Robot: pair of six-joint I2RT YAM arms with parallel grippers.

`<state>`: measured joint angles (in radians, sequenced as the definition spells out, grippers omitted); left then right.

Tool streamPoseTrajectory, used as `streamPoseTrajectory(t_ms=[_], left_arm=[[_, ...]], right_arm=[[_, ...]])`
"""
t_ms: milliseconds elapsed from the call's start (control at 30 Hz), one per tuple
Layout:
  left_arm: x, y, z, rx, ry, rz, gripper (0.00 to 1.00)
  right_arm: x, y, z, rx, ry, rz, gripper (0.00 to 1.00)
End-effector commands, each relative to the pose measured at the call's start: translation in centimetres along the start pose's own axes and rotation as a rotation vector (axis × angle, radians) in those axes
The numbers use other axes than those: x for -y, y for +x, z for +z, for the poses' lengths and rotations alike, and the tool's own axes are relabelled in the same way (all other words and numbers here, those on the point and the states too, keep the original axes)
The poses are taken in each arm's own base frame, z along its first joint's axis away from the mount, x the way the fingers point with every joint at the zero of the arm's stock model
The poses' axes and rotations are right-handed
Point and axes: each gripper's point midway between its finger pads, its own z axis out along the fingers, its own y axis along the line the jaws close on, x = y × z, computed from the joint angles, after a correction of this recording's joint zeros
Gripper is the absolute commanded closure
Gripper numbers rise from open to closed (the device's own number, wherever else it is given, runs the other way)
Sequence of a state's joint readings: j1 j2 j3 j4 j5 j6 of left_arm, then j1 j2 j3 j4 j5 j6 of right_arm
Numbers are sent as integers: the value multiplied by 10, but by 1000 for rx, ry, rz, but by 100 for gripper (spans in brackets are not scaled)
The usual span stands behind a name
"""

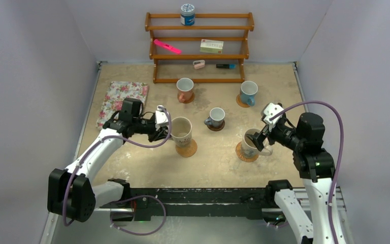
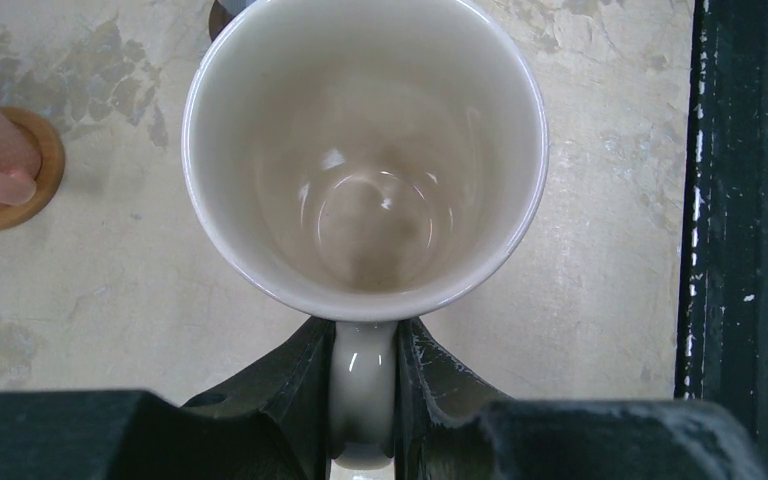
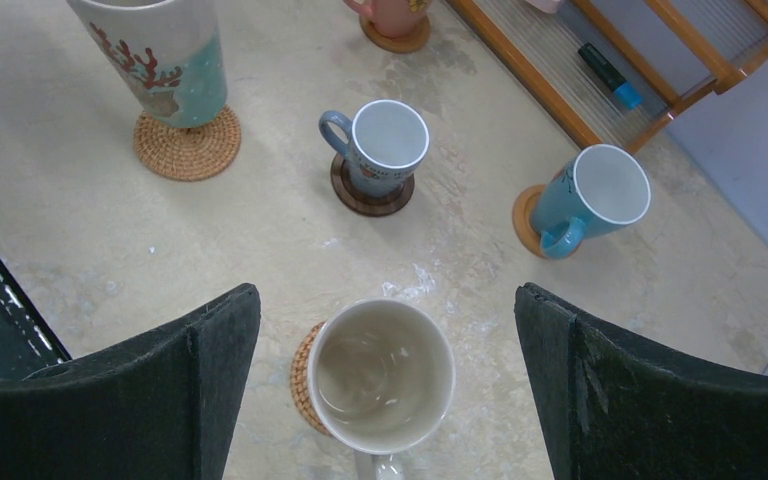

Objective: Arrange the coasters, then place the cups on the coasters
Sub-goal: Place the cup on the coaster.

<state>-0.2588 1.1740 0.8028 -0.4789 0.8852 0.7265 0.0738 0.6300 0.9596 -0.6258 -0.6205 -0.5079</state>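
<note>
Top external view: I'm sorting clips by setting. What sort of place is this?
Likely a robot lab test cell, not a kitchen: plain walls box in a worn table, two arms sit bolted at its edge, and mugs on coasters beside a wooden rack look staged.

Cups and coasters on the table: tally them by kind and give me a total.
Cups: 5
Coasters: 5
Total: 10
</note>
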Motion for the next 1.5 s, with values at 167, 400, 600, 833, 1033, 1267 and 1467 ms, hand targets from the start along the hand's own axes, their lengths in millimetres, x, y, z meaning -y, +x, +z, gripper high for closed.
streamPoseTrajectory(t_ms=[167,400,600,833,1033,1267,1467], left_arm=[[4,-22,14,83,78,118,100],[3,-23,17,82,89,112,100],[1,-24,18,88,81,103,100],[0,-21,22,88,91,91,100],[-1,-22,24,91,86,92,100],[2,-22,26,95,94,89,100],[3,-21,29,90,101,91,100]], right_arm=[[-3,-5,1,25,-15,-4,1],[-4,-4,1,26,-17,-7,1],[-4,-3,1,26,-19,-10,1],[-6,-3,0,28,-21,-15,1],[-7,-2,0,28,-27,-17,1],[-8,-2,0,28,-29,-19,1],[-8,-2,-1,29,-32,-21,1]])
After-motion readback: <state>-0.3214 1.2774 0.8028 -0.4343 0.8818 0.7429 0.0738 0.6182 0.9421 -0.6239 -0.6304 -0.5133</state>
